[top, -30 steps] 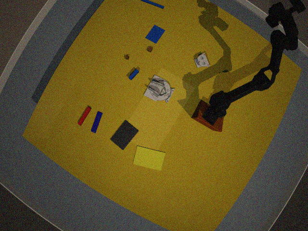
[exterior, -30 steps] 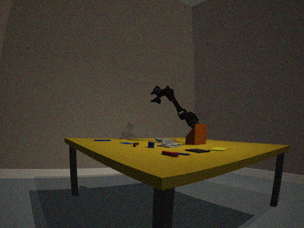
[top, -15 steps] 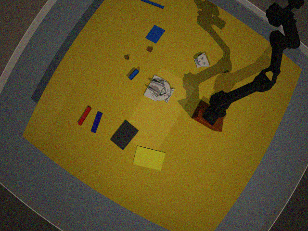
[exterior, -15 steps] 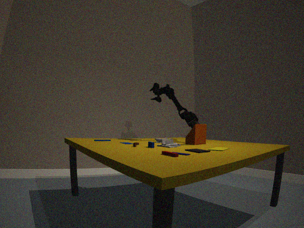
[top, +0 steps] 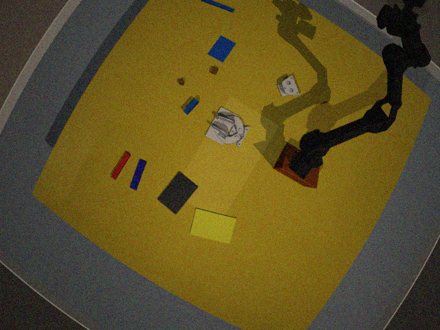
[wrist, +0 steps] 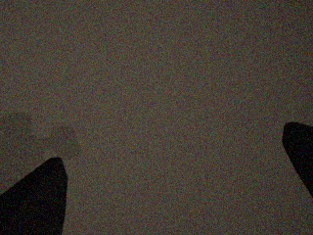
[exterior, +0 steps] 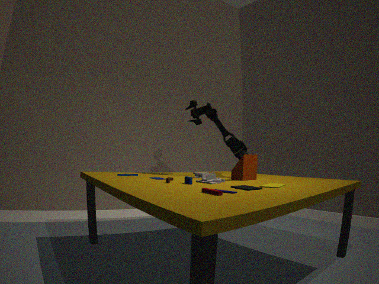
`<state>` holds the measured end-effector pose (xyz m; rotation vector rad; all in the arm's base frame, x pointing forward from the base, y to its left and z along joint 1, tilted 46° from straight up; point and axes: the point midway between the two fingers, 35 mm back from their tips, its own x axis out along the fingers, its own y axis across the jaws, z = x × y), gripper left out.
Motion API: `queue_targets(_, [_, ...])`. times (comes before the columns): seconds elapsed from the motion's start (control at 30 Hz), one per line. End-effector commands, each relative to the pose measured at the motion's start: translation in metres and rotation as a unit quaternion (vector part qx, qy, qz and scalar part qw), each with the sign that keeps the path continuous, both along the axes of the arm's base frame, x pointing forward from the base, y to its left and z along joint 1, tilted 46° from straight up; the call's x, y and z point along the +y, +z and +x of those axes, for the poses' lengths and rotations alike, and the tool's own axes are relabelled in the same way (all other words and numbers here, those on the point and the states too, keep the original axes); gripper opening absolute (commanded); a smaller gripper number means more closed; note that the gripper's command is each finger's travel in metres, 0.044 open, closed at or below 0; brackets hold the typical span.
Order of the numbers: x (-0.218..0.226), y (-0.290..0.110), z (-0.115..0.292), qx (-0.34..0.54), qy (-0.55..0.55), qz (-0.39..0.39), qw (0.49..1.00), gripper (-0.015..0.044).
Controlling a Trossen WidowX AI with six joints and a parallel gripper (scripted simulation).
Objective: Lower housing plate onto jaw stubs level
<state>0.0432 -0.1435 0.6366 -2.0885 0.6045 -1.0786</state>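
Observation:
A white assembly (top: 227,128) (exterior: 209,176) with a round part and raised, slanting pieces rests on the yellow table (top: 284,230) (exterior: 171,195). Its jaws, pins and stubs are too small and grainy to tell apart. A separate small white plate (top: 289,86) with two round marks lies apart from it, nearer the arm's shadow. I cannot tell for sure which piece is the housing plate, or whether anything on the assembly sits level. My gripper (exterior: 186,114) (wrist: 179,152) is open and empty, high above the table and well away from both white pieces. The wrist view shows only wall between the fingers.
Near the assembly are a blue block (top: 191,106) (exterior: 188,180) and two small brown pieces (top: 213,69) (top: 181,81). A blue square (top: 221,48), a red bar (top: 120,165), a dark blue bar (top: 138,174), a black rectangle (top: 177,192) and a yellow rectangle (top: 213,225) lie farther out.

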Motion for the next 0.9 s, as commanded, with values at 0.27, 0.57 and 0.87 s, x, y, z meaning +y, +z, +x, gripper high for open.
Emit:
queue_targets(0.27, [0.021,0.000,0.011,0.057,-0.053,-0.076,0.994,0.0440])
queue_targets(0.57, [0.035,0.001,0.022,0.123,-0.102,-0.148,0.976,0.0440])
queue_targets(0.87, [0.048,0.000,0.034,0.190,-0.151,-0.216,0.946,0.0440])
